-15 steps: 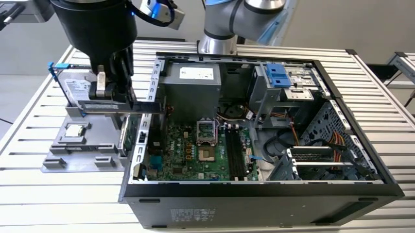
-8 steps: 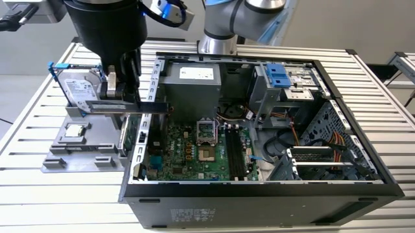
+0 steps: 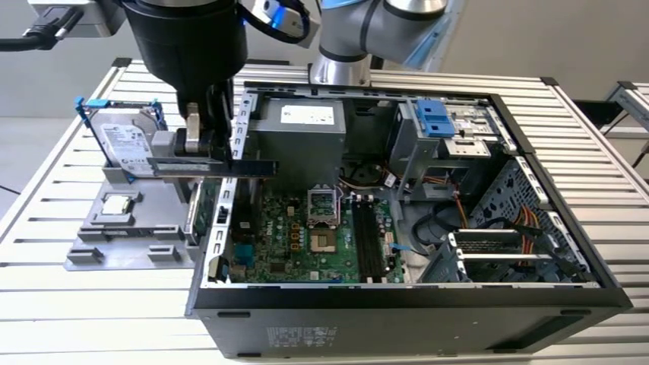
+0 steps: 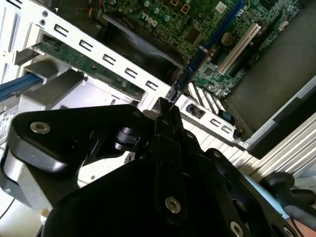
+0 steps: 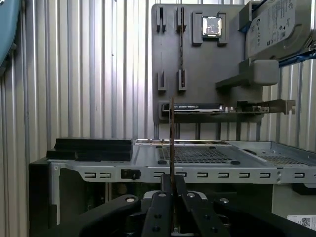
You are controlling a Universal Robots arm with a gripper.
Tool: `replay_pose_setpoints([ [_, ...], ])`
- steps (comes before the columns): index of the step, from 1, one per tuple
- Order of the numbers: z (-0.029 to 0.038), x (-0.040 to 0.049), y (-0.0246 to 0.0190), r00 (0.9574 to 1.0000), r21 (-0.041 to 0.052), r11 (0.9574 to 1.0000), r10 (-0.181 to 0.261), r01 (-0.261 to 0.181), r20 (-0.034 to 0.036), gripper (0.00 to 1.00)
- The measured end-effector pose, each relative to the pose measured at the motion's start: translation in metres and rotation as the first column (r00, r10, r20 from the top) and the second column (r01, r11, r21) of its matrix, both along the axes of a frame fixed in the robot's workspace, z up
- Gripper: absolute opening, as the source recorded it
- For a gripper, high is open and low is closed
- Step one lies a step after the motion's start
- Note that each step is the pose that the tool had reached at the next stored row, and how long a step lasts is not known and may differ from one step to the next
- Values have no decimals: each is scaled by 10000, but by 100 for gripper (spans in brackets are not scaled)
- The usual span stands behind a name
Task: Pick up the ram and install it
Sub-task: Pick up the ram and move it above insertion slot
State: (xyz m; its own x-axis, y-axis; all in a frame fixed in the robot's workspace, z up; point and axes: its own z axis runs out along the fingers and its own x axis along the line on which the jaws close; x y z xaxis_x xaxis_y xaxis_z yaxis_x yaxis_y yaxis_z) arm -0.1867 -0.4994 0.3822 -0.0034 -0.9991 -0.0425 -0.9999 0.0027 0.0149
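Gripper (image 3: 208, 156) is clamped on the ram (image 3: 254, 166), fingers pressed together on the stick's two flat faces. In both wrist views the thin board runs out from between the fingertips: edge-on in the first wrist view (image 5: 171, 128), bluish and slanting in the second wrist view (image 4: 197, 61).

Ram is held level in the air, long side horizontal. It sits over the side wall of the open computer case (image 3: 406, 293) on the exterior view's left, between the grey holder plate (image 3: 132, 247) and the motherboard (image 3: 294, 236).

Holder plate lies on the slatted bench (image 3: 61, 304), just beside the case and toward the bench edge on the exterior view's left. On the plate:
- the hard drive (image 3: 127, 141) stands upright at the far end
- the silver processor chip (image 3: 118, 204) lies flat in its pocket
- the green expansion card (image 5: 222, 107) with its metal bracket sits on the side nearest the case

Case lies on its side at the middle of the bench, open face up, with the motherboard's long memory slots (image 3: 370, 243) exposed.
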Motion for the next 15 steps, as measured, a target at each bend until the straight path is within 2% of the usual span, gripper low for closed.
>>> replay_pose_setpoints([
  [15,0,304,0,10000,-1,10000,0,0,-21,0],
])
